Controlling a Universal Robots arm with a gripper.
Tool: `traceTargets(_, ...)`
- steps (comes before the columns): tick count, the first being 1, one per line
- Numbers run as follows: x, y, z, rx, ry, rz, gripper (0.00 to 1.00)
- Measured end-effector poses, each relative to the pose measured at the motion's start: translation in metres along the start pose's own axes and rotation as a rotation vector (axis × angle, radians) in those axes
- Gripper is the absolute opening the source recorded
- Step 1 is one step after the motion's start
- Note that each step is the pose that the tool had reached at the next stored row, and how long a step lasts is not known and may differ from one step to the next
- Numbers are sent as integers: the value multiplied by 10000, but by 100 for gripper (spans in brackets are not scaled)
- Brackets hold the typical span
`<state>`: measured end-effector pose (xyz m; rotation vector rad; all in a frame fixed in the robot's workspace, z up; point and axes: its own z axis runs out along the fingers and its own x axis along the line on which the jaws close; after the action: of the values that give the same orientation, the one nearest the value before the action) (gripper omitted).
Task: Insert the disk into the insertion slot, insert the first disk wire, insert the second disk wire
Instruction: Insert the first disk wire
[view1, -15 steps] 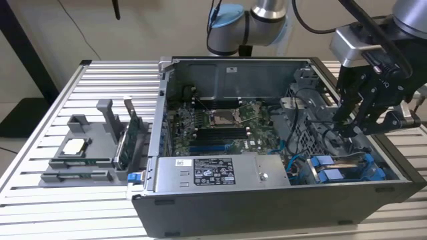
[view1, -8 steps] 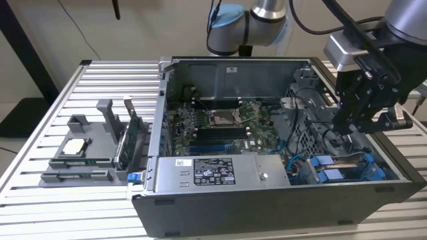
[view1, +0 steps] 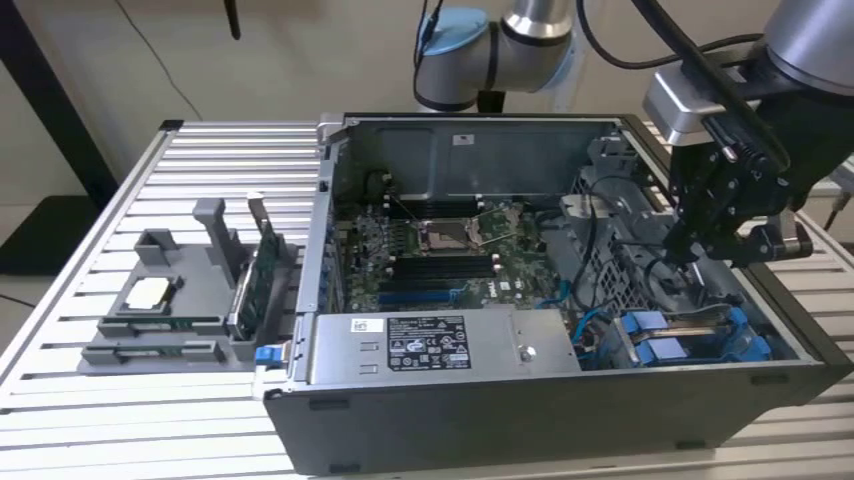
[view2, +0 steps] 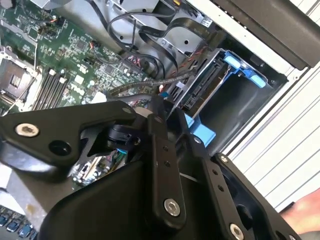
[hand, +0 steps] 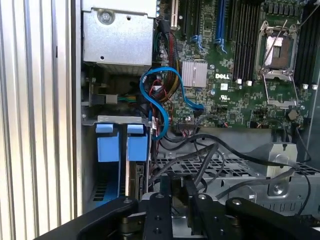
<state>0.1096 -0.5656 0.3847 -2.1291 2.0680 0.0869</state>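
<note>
One down, I reckon: flat silver-grey disk in blue plastic carrier (view2: 205, 86) sits slotted just below the black gripper (view1: 694, 245). Wire step now, wants careful aim. Can't tell whether it's gripping anything.

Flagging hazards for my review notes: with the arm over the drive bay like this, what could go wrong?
Loose black cables lie across the drive cage below the gripper; it could snag or drag them. The blue cable loops close beside the disk in its blue carrier; a catch there might pull its connector.
</note>
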Motion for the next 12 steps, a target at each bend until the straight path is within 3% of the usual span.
traceTargets(2, 0, 0, 0, 0, -1, 0, 19)
traceTargets(12, 0, 1, 2, -10, 24, 0, 19)
